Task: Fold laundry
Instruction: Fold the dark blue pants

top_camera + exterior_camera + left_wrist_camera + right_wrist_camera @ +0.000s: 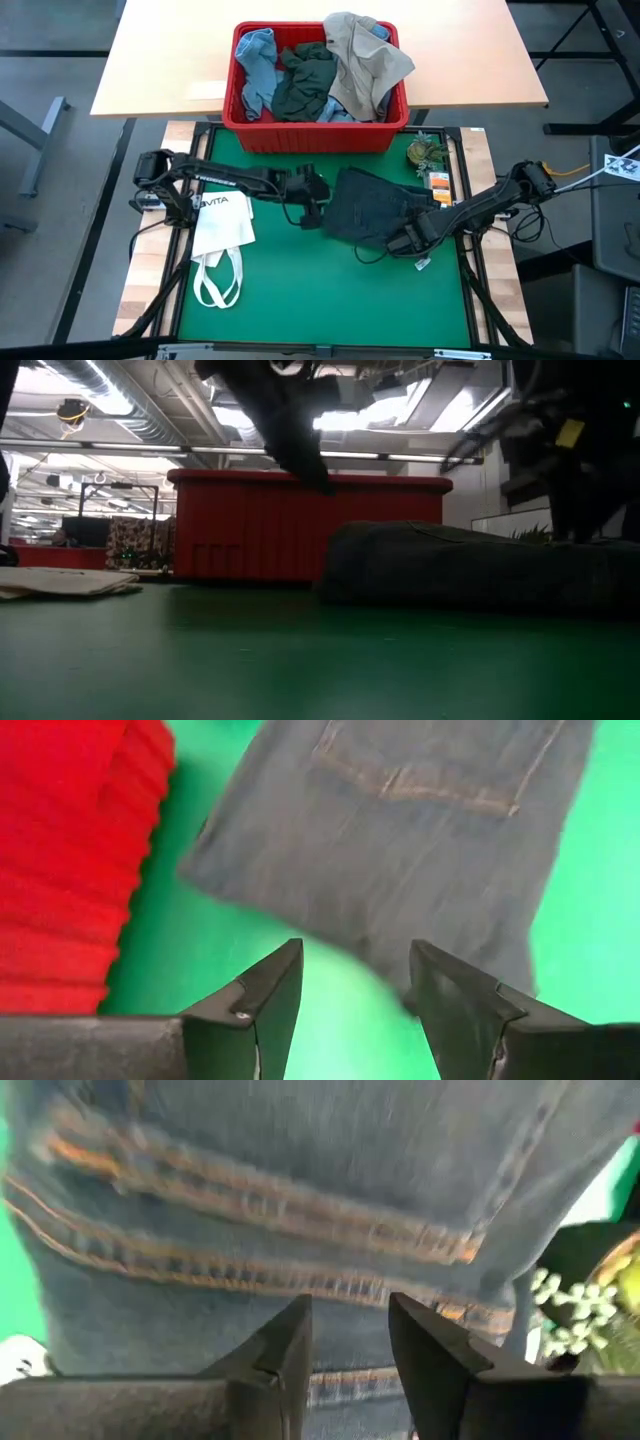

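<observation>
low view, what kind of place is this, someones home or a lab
Probably a lab or workshop, not a home. Exposed ducting and strip lights run overhead, and the green mat sits in a black frame beside a plain table holding a red bin of laundry.

The jeans point(300, 1210) blur and overrun the right wrist view; the tote bag point(60, 582) is cut off in the low view.

Ahead of the open fingers point(270, 1010) of the left gripper point(310, 213) lies a strip of bare green mat point(320, 290), hemmed by the ribbed red plastic bin point(318, 130) on one flank and the folded dark navy denim jeans point(375, 210) straight beyond, while the right gripper point(400, 243) has that denim filling everything past its parted fingertips.
</observation>
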Robot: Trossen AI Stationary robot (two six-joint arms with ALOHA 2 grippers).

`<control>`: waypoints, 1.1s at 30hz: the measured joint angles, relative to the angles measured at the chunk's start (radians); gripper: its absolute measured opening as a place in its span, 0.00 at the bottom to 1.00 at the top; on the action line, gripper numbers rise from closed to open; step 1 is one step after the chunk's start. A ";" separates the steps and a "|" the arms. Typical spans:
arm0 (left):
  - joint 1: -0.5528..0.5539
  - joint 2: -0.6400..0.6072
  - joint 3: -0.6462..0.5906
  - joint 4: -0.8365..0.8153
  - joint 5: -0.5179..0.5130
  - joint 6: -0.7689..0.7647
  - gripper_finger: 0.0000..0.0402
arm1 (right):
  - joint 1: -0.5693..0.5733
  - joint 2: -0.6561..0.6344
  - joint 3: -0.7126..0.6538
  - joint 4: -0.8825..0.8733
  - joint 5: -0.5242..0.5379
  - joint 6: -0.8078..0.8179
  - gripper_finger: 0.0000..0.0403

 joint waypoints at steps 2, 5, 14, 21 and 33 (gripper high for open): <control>-0.011 0.000 -0.001 0.066 0.009 -0.015 0.45 | 0.001 0.000 0.022 0.005 0.016 0.000 0.33; -0.022 0.000 -0.001 0.135 0.039 -0.040 0.45 | 0.001 0.000 0.050 0.010 0.018 -0.006 0.33; -0.054 0.086 0.000 0.199 0.101 -0.052 0.45 | 0.043 0.006 0.053 0.127 0.010 -0.052 0.33; -0.054 0.237 0.001 0.236 0.075 -0.044 0.45 | 0.080 0.065 0.021 0.153 0.050 -0.051 0.33; -0.051 0.350 0.009 0.260 0.059 -0.018 0.45 | 0.078 0.169 -0.097 0.304 -0.028 -0.048 0.33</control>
